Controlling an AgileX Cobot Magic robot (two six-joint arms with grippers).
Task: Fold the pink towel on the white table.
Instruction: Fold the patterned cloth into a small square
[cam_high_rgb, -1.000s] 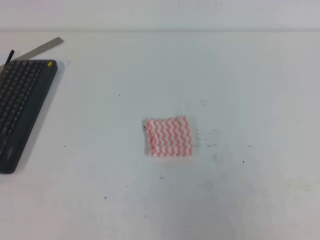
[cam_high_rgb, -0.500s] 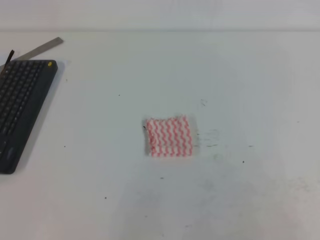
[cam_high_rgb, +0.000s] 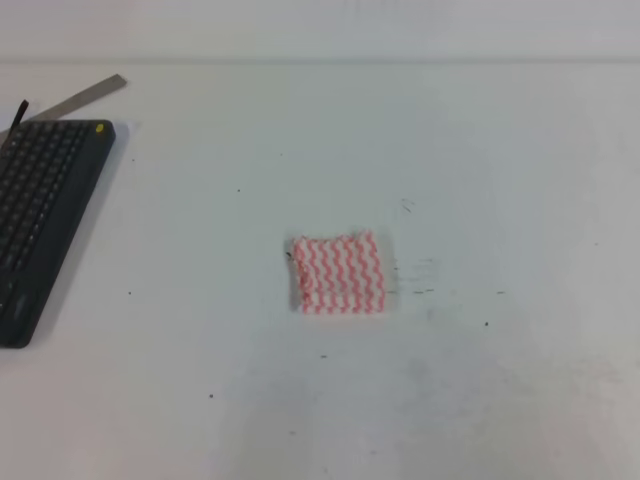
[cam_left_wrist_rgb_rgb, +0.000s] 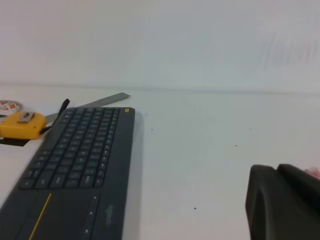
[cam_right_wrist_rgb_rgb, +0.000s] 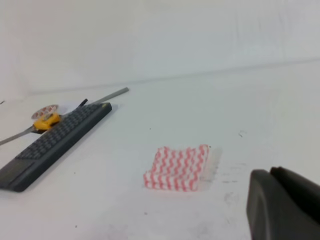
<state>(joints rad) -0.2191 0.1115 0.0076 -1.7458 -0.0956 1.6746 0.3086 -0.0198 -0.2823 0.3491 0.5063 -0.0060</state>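
The pink towel (cam_high_rgb: 339, 273) lies folded into a small, thick square with pink-red zigzag stripes near the middle of the white table (cam_high_rgb: 200, 380). It also shows in the right wrist view (cam_right_wrist_rgb_rgb: 177, 167); in the left wrist view only a pink sliver of the towel (cam_left_wrist_rgb_rgb: 314, 172) shows at the right edge. Neither gripper shows in the exterior view. My left gripper (cam_left_wrist_rgb_rgb: 277, 169) shows as two dark fingers pressed together at the lower right, holding nothing. My right gripper (cam_right_wrist_rgb_rgb: 272, 171) looks the same: shut, empty, and apart from the towel, nearer the camera and to its right.
A dark grey keyboard (cam_high_rgb: 40, 215) lies at the table's left edge, with a metal ruler (cam_high_rgb: 85, 95) behind it. A yellow tape measure (cam_left_wrist_rgb_rgb: 20, 125) and a tape roll (cam_right_wrist_rgb_rgb: 45, 110) lie beyond the keyboard. Small dark scuffs (cam_high_rgb: 425, 290) mark the table right of the towel.
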